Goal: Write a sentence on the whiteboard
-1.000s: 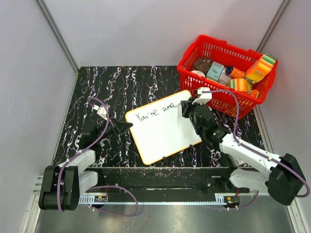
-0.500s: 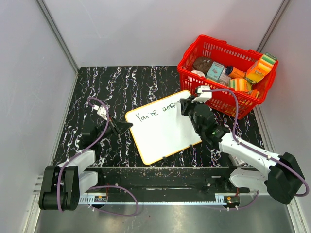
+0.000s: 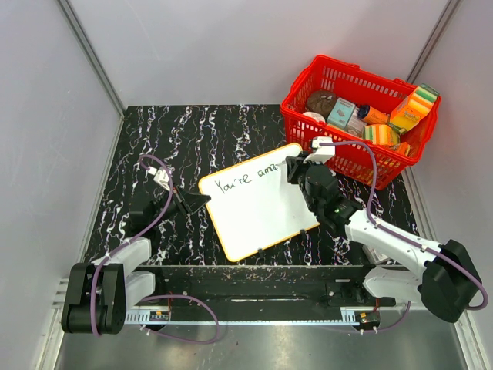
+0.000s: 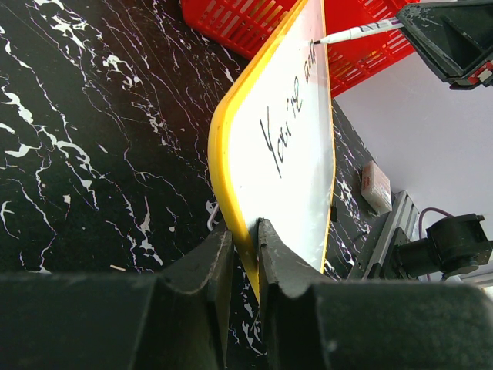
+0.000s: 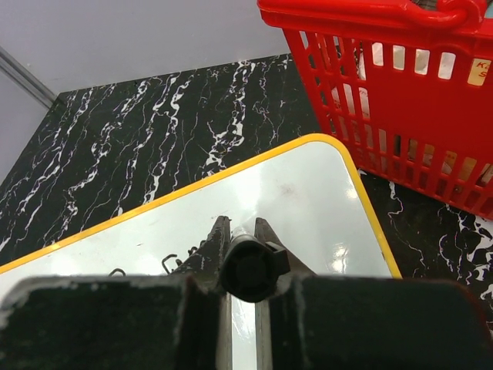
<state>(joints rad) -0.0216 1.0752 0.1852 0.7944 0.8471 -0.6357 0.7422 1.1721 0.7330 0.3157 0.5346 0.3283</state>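
Note:
The whiteboard (image 3: 258,204) is held up off the black marbled table, white with an orange-yellow rim, and carries black handwriting "You're ama" (image 3: 248,179) along its far edge. My left gripper (image 3: 202,200) is shut on the board's left rim (image 4: 231,185), one finger above and one below. My right gripper (image 3: 293,171) is shut on a marker (image 5: 250,266), whose black cap end faces the wrist camera. The marker (image 4: 356,32) slants down and its tip touches the board just after the last letter.
A red basket (image 3: 358,119) with several packets and sponges stands at the far right, close behind the board's right corner (image 5: 339,146) and my right gripper. Grey walls enclose the table on three sides. The arms' bases and rail (image 3: 254,297) run along the near edge.
The right gripper with the marker has shifted very slightly along the writing line. The left gripper and the board have not moved.

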